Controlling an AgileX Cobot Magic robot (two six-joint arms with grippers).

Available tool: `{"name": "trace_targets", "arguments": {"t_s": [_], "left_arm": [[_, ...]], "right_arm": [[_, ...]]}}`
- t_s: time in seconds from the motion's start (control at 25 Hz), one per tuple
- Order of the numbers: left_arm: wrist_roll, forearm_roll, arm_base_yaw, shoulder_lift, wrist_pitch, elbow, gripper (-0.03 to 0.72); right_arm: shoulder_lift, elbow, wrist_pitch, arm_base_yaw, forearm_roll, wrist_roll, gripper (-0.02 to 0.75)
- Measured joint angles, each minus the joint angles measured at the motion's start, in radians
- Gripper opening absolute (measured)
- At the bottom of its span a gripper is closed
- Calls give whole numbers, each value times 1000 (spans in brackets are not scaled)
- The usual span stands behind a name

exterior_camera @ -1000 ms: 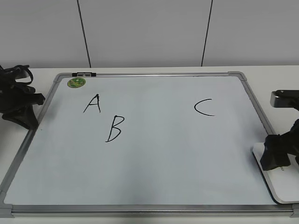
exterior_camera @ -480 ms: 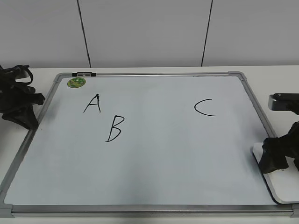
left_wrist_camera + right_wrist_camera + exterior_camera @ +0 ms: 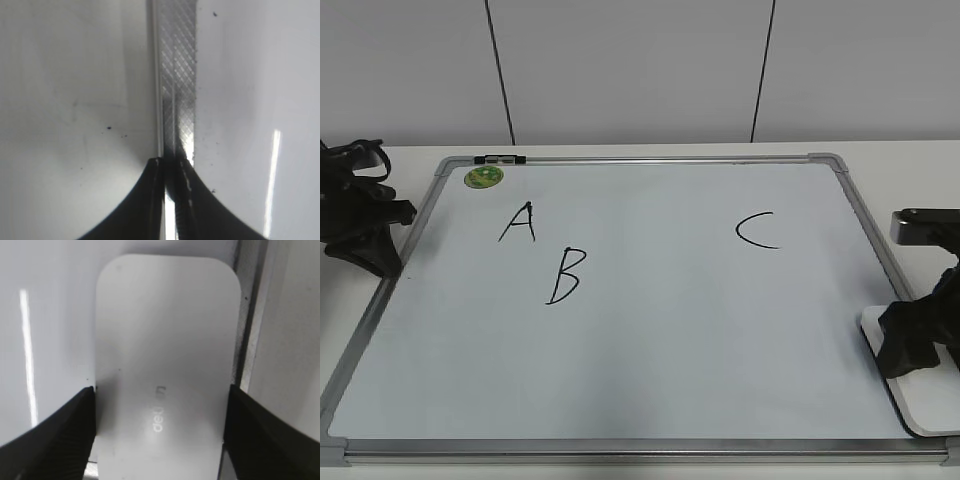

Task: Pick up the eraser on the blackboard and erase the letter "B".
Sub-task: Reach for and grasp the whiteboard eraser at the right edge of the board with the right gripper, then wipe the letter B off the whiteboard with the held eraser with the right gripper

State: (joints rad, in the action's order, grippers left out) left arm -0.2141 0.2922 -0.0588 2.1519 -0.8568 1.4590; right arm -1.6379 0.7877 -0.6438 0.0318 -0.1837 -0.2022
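The white eraser (image 3: 165,350) with small grey lettering lies at the blackboard's near right corner (image 3: 920,405). My right gripper (image 3: 161,395) is open and low over it, one black finger close beside each long side; it also shows in the exterior view (image 3: 910,345). The blackboard (image 3: 650,370) is a white board in a grey frame. The black letter "B" (image 3: 566,275) is left of centre, below the "A" (image 3: 519,222). The "C" (image 3: 757,230) is to the right. My left gripper (image 3: 170,162) is shut and empty over the board's left frame strip (image 3: 175,75).
A small round green magnet (image 3: 483,177) sits at the board's far left corner, beside a dark clip (image 3: 500,159) on the top frame. A white wall stands behind the table. The left arm (image 3: 355,215) rests at the board's left edge.
My right gripper has moved a little lower and toward the near edge over the eraser. The left arm, the board and the letters have not changed.
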Motion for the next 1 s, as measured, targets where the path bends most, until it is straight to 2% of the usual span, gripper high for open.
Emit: {"name": "trace_targets", "arguments": {"t_s": [0.12,1.0], "left_arm": [[0,0,0,0,0,0,34],[0,0,0,0,0,0,35]], "right_arm": [[-4,2,0,0,-2,0,552],[39,40,-62,0,-2,-2,547]]}}
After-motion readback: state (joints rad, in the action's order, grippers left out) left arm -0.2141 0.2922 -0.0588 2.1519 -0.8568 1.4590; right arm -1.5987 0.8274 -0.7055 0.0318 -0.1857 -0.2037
